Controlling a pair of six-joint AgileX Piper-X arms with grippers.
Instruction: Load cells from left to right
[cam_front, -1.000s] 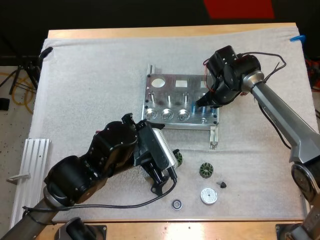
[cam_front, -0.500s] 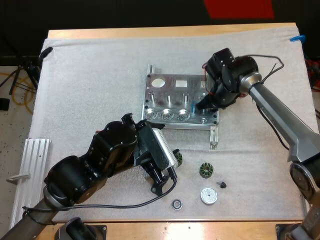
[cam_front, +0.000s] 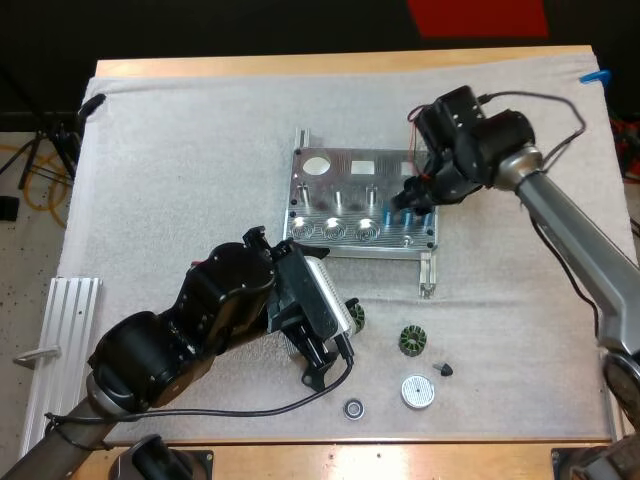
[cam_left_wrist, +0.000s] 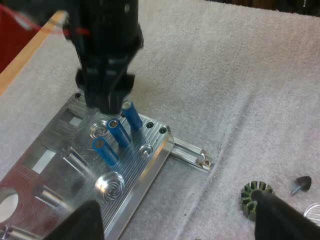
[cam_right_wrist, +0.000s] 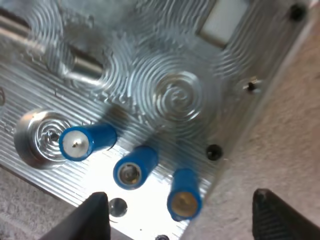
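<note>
Blue cells (cam_left_wrist: 119, 132): three seen standing in row at right end of metal fixture (cam_front: 335, 185), close to its front edge. Right gripper (cam_right_wrist: 187, 216) poised just above them, fingers spread apart, nothing clasped. Left gripper (cam_left_wrist: 182, 221) poised high over white mat (cam_front: 180, 150) in front of fixture, fingers likewise apart, nothing between them. Green toothed ring (cam_front: 412, 341), white disc (cam_front: 417, 391), small black cone (cam_front: 445, 369) and small dark ring (cam_front: 352, 408) laid on mat, well apart from fixture. Ribbed metal rail (cam_front: 60, 340) set at mat's left edge.
</note>
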